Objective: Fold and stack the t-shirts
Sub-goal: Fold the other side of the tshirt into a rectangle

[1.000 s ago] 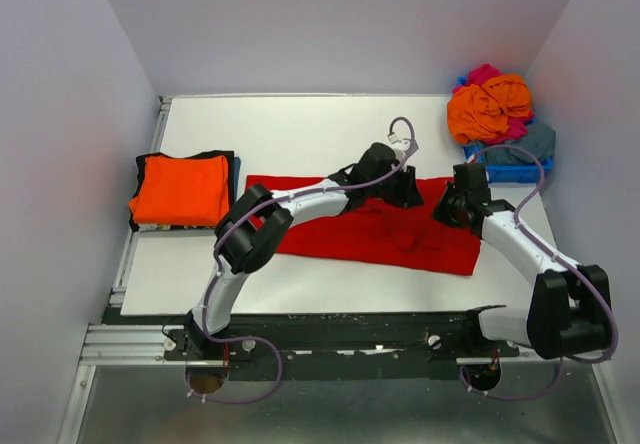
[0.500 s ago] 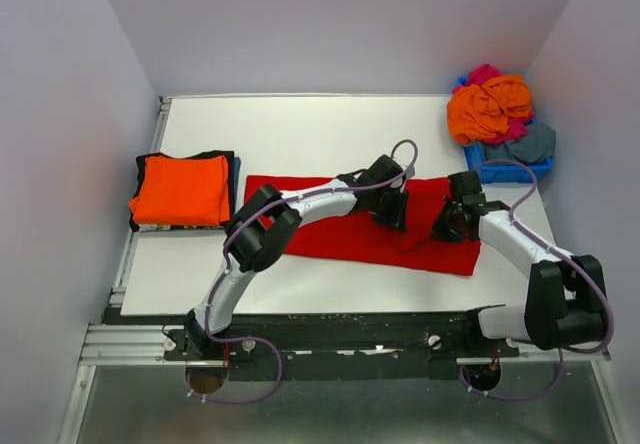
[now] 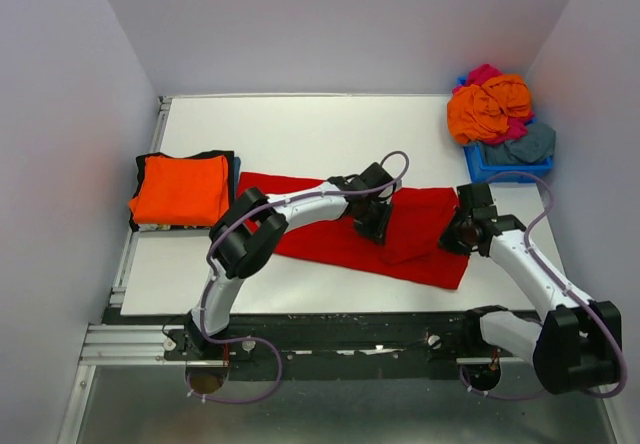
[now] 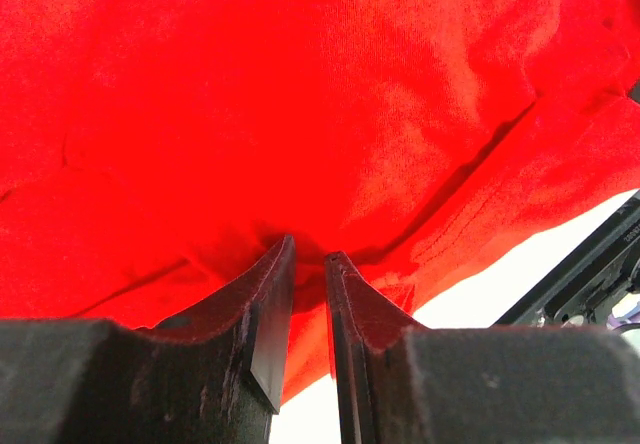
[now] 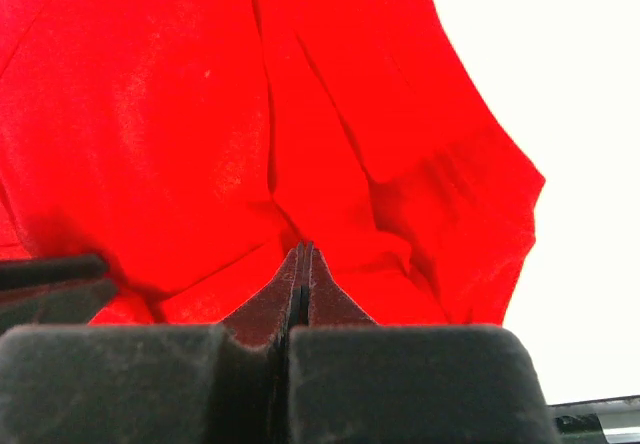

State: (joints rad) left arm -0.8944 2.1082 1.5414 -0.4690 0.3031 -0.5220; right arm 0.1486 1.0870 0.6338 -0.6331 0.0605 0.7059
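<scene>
The red t-shirt (image 3: 415,239) is lying spread on the desk (image 3: 300,134). Its closest corner is sitting just beside the blue bin (image 3: 505,171), on the side toward the arm bases, and the rest is stretching away from the bin toward your left arm.

Your right claw (image 3: 455,236) is sitting at the shirt edge closest to the bin. In the right wrist view its 2 fingers (image 5: 330,309) are pressing together with no gap. A ridge of red cloth is peaking right at their tips, but this claw is shut on top of the shirt, not holding it.

Your left claw (image 3: 372,226) is sitting farther from the bin, near the shirt's middle and apart from the right one. In the left wrist view its fingers (image 4: 265,294) are standing a narrow slit apart with red cloth bunching at the tips, so it is still part open at a fold of the same shirt.

In the bin, a crumpled orange t-shirt (image 3: 485,109) is topping a heap with a magenta t-shirt (image 3: 485,72) and a grey-blue t-shirt (image 3: 532,144). At the desk's end farthest from the bin, a folded orange t-shirt (image 3: 180,189) is resting on a black t-shirt (image 3: 222,156), apart from the red one.
</scene>
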